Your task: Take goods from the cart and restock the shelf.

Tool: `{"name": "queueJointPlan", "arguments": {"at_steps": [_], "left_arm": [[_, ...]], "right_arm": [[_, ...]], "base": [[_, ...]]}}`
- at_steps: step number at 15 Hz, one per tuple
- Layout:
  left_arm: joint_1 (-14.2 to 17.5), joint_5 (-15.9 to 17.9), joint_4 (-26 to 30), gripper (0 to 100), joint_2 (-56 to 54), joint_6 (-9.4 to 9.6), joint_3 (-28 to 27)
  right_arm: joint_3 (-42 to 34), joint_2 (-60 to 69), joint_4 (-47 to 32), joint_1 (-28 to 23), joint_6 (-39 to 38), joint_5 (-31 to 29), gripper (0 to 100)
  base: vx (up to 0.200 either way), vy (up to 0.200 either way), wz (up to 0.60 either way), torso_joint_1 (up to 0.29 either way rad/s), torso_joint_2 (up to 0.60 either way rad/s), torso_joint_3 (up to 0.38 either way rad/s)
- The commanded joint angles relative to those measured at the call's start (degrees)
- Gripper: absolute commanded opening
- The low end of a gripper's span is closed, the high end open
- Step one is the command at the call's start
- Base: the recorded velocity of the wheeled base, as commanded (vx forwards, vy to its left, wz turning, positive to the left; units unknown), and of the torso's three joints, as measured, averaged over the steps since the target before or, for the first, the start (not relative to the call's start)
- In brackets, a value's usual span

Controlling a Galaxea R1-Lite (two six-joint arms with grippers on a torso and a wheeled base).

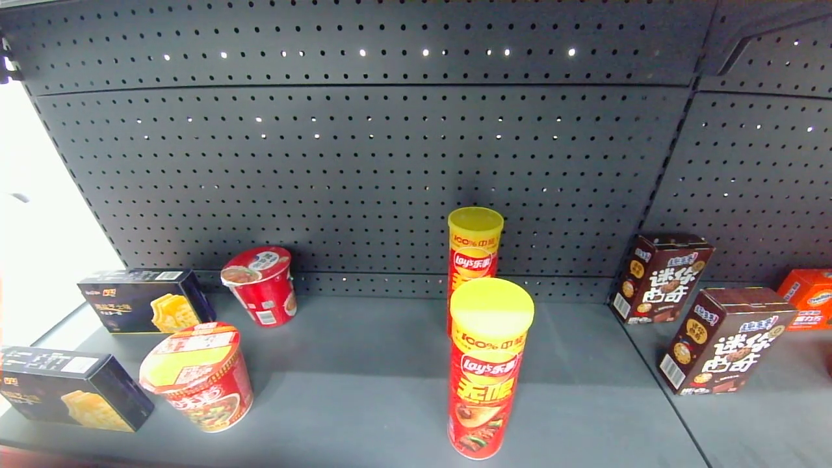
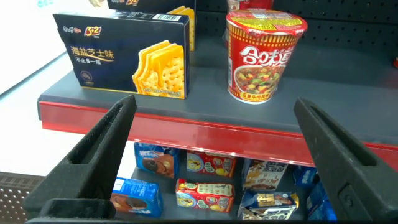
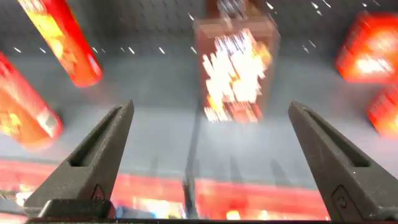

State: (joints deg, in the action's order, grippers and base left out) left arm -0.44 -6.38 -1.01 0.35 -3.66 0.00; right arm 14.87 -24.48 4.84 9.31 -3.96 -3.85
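Observation:
On the grey shelf (image 1: 364,383) stand two red chip cans with yellow lids, one in front (image 1: 489,370) and one behind (image 1: 473,257). Two red cup noodles (image 1: 198,377) (image 1: 261,285) and two dark cracker boxes (image 1: 68,387) (image 1: 146,300) sit at the left. My left gripper (image 2: 214,106) is open and holds nothing, in front of the shelf's red edge (image 2: 205,134), facing a cracker box (image 2: 127,55) and a cup noodle (image 2: 264,56). My right gripper (image 3: 211,107) is open with nothing in it, facing a brown box (image 3: 236,65).
Two brown snack boxes (image 1: 660,276) (image 1: 725,341) and an orange box (image 1: 809,296) stand on the right shelf section. A black pegboard (image 1: 364,169) backs the shelf. Several packaged goods (image 2: 205,186) lie on a lower level under the red edge. Bare shelf space lies between the cup noodles and the cans.

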Motion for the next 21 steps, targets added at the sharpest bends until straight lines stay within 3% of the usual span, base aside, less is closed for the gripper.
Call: {"name": "queueJointPlan", "arguments": {"at_steps": [1, 4, 5, 7, 10, 21], "left_arm": [[0.00, -0.04, -0.04, 100, 0.00, -0.03, 0.00], [0.00, -0.04, -0.04, 100, 0.00, -0.03, 0.00], [0.00, -0.04, -0.04, 100, 0.00, -0.03, 0.00], [0.00, -0.04, -0.04, 100, 0.00, -0.03, 0.00], [0.00, 0.05, -0.04, 100, 0.00, 0.23, 0.00], [0.09, 0.05, -0.13, 100, 0.00, 0.32, 0.00]], "right_arm": [[1.39, 16.57, -10.82, -1.84, 0.09, -2.12, 100], [-2.13, 18.94, -11.34, -2.46, 0.97, -7.13, 100], [-7.14, 18.94, -10.11, -2.37, 1.59, -9.07, 100], [-13.55, 19.03, -4.84, -1.93, 1.76, -5.55, 100], [-14.87, 19.03, -4.58, -2.02, 3.96, 5.08, 100], [-14.87, 19.03, -4.93, -2.02, 4.31, 3.15, 100]], "base": [[0.000, 0.000, 0.00, 0.000, 0.00, 0.000], [0.000, 0.000, 0.00, 0.000, 0.00, 0.000], [0.000, 0.000, 0.00, 0.000, 0.00, 0.000], [0.000, 0.000, 0.00, 0.000, 0.00, 0.000], [0.000, 0.000, 0.00, 0.000, 0.00, 0.000], [0.000, 0.000, 0.00, 0.000, 0.00, 0.000]]}}
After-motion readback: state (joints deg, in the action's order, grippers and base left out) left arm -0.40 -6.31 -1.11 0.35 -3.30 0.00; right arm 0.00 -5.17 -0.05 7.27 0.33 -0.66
